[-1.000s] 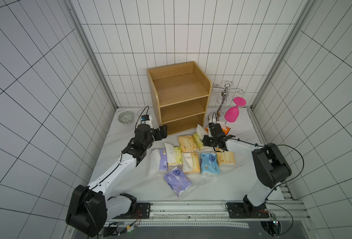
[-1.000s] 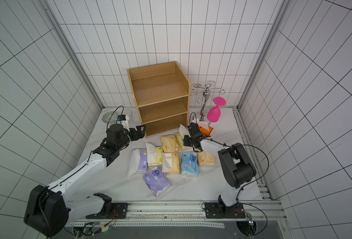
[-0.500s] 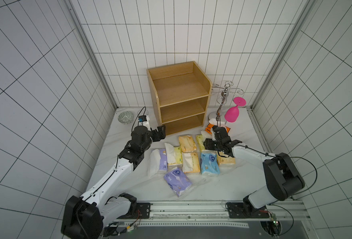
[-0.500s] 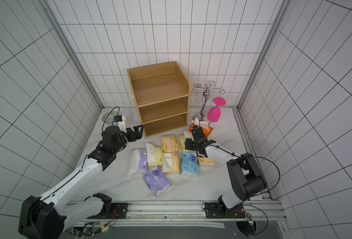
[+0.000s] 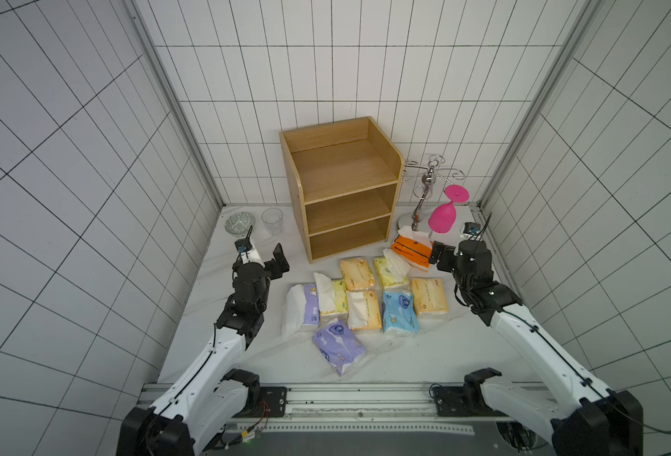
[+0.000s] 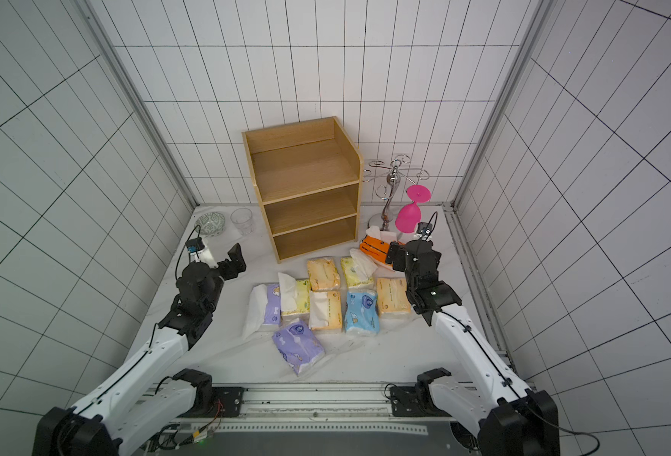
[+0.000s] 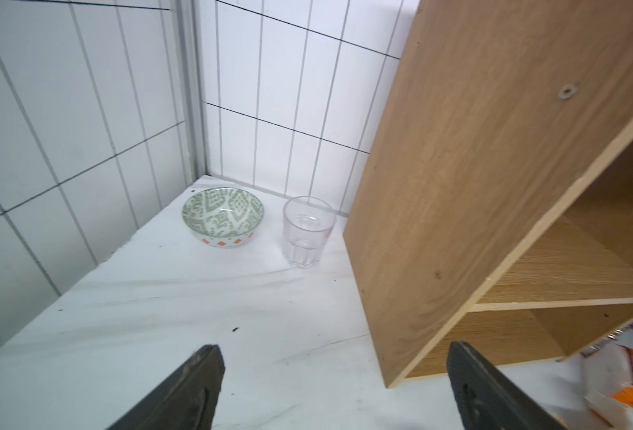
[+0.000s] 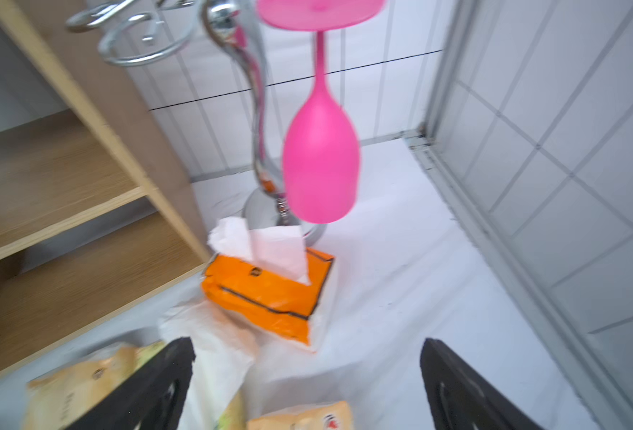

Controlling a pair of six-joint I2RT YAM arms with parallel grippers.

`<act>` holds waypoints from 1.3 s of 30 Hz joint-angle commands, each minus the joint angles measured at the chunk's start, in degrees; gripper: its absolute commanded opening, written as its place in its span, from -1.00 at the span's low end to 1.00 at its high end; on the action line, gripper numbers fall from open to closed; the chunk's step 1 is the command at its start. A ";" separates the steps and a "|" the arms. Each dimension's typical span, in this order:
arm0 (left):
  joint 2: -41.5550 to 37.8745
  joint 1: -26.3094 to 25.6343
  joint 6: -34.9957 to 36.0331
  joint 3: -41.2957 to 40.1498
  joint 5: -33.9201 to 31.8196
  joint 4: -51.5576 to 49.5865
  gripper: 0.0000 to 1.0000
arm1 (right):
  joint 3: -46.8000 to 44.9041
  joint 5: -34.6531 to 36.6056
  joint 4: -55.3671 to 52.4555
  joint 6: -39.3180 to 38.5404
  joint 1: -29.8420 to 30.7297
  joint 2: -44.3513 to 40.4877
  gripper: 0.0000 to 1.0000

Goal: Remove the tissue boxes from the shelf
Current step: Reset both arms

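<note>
In both top views the shelf (image 5: 345, 177), a light-brown wood-grain unit with three flat tiers and raised sides, is seen bare on every tier. The tissue boxes (image 5: 365, 304), soft film-wrapped bricks in purple, yellow, pale orange and blue, are laid on the white worktop (image 5: 424, 355) just near of it. Several have crumpled white tissue sticking out. The bright orange pack (image 5: 408, 249) lies to the right, by the base of the silver wire stand (image 5: 426, 185). The left fingers (image 5: 278, 252) are held left of the shelf, and the right fingers (image 5: 439, 254) just beside the bright orange pack. The task is judged essentially done.

In the left wrist view the left fingers (image 7: 184, 387) are spread wide with nothing between them. A patterned ceramic bowl (image 7: 222, 216) and a faceted clear tumbler (image 7: 308, 231) stand ahead. Both are hard and could be toppled by a swing toward the far left.

In the blurred right wrist view the right fingers (image 8: 151, 383) are likewise parted and empty. A glossy pink goblet (image 8: 320, 160) is hung upside down from the stand, near the bright orange pack. It could be knocked loose by a careless lift, or loose tissue snagged and a slippery pack dragged.
</note>
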 commanded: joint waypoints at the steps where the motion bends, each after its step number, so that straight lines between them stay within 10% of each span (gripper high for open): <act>1: 1.72 3.69 4.27 -2.61 -2.11 7.60 0.95 | -3.93 3.49 2.00 -4.76 -7.56 0.63 0.98; 16: 25.68 14.35 5.12 -9.57 3.38 37.01 0.92 | -21.53 -2.58 53.87 -9.06 -17.84 25.67 0.97; 39: 36.33 11.38 8.45 -2.15 1.74 33.71 0.96 | -21.18 -7.67 54.61 -9.99 -18.66 28.52 0.98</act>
